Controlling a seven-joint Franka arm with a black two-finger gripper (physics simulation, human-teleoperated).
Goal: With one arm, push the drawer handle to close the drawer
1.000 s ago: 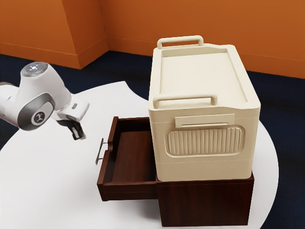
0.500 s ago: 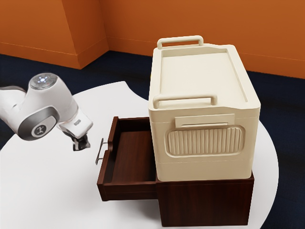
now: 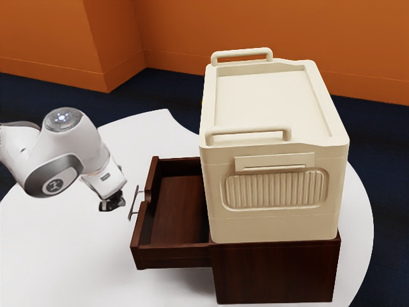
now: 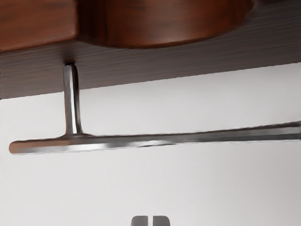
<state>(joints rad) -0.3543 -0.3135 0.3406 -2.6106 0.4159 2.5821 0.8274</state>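
My gripper [image 3: 115, 203] hangs over the white table, a short way outside the drawer handle [image 3: 133, 206], on the exterior view's left. A visible gap separates the two. The dark wooden drawer [image 3: 177, 211] stands pulled out of its cabinet, with a bare inside. In the wrist view, the two tips of the gripper [image 4: 150, 221] sit nearly together, shut with nothing between them. Beyond them the metal handle [image 4: 150, 140] crosses as a long bar, with a post joining it to the drawer front [image 4: 164, 63].
A large cream box [image 3: 275, 211] with raised handles rests on top of the dark cabinet [image 3: 275, 272]. White tabletop [image 3: 57, 256] extends around the gripper and in front of the drawer.
My hand has come down and toward the exterior view's right, nearer to the handle, and its tilt has changed. The drawer has not moved.
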